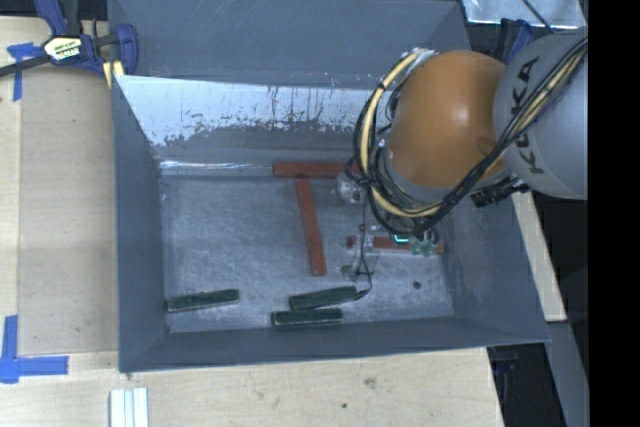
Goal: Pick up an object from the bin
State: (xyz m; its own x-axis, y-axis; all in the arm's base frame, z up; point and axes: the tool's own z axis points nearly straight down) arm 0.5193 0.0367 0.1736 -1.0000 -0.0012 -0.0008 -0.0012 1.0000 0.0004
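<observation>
My gripper (361, 267) hangs under the arm's orange cover at the right side of the bin floor, low over it. Just below its tip lies the right end of a dark green flat strip (323, 298). A second dark green strip (306, 318) lies close in front of that one. To the gripper's left a long reddish-brown strip (311, 225) runs front to back. A short reddish piece (388, 243) shows beside the gripper, partly hidden by it.
Another reddish-brown strip (308, 170) lies crosswise at the back wall, meeting the long one's far end. A third dark green strip (202, 299) rests at the front left. The arm and its cables cover the bin's right side.
</observation>
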